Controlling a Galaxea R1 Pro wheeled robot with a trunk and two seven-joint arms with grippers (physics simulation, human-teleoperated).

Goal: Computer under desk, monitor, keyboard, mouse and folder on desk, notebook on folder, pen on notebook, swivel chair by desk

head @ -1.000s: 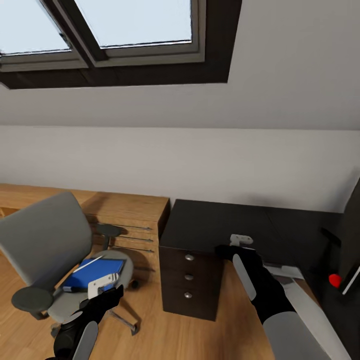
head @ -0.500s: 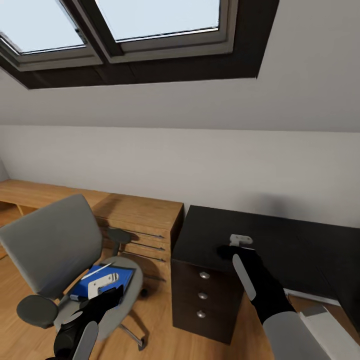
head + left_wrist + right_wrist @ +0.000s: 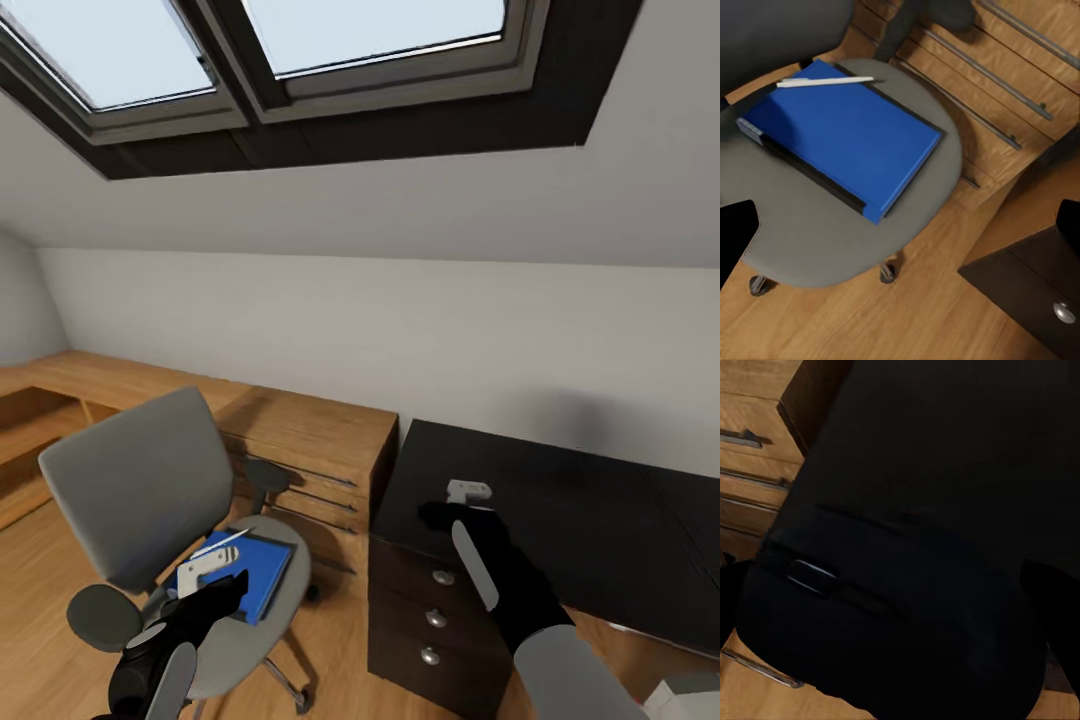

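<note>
We see the blue folder [image 3: 844, 142] flat on the chair [image 3: 130, 490] seat, its long axis diagonal, a white pen [image 3: 825, 81] across its far corner. Our left hand [image 3: 900, 225] hangs open and empty above it. Our right hand [image 3: 455, 505] hovers over the black counter [image 3: 600, 530]; whether it grips something dark, we cannot tell.

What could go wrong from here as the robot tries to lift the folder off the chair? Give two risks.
1. A white pen lies loose on the blue folder; tilting the folder during a lift would likely roll it off.
2. The folder rests on the swivel chair, which stands on wheels, so a push from the left hand could shift or turn the seat and spoil the grasp.
</note>
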